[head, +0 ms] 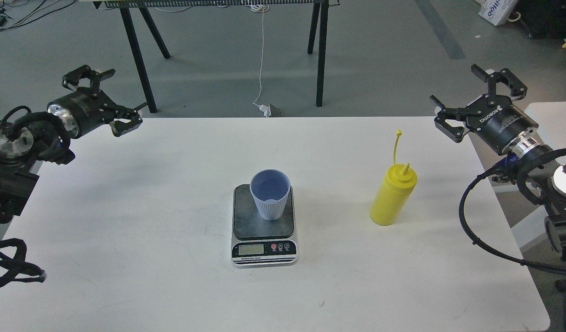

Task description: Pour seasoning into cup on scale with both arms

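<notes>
A: Where do the task's things sit?

B: The scale (263,226) lies at the frame's centre on the white table (126,221), its display facing the lower edge. The cup (270,194) stands upright on the scale's dark platform, toward its upper right part. The seasoning (392,197) stands upright right of centre, well apart from the scale, its cap strap rising from the nozzle.

A: And the arms?

B: The left gripper (109,94) hangs at the upper left, by the table's far left corner, fingers spread wide and empty. The right gripper (476,99) hangs at the upper right, by the far right corner, likewise spread and holding nothing.

A: Open room?

B: Bare tabletop lies between each gripper and the things. The seasoning is nearer the table's right edge than the scale is. Black table legs (138,55) stand beyond the far edge.
</notes>
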Tool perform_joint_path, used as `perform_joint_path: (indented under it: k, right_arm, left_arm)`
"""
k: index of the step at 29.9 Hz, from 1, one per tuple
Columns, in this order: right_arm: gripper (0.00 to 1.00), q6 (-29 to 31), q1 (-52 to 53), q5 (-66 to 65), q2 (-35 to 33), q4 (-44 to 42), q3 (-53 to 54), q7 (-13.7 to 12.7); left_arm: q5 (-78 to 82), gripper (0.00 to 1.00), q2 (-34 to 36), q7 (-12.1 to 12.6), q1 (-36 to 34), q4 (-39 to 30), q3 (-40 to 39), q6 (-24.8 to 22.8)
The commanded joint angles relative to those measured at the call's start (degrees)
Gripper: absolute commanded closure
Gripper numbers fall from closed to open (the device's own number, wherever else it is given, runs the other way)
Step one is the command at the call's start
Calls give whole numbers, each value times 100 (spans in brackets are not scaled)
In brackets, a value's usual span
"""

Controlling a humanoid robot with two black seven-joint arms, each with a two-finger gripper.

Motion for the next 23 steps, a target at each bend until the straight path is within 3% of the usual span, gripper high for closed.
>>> perform_joint_path:
  k: [1,9,23]
  right_arm:
    - [1,0,57,0,105,-104,-3,-1]
    - [1,0,4,0,105,-113,-3,8]
    - [1,0,-523,9,61,-210,137,157]
  left_arm:
    - [-205,0,-154,0,-192,34,-317,0]
    - [-566,0,-761,0,-193,34,-705,0]
    - [-566,0,-753,0,-228,34,-678,0]
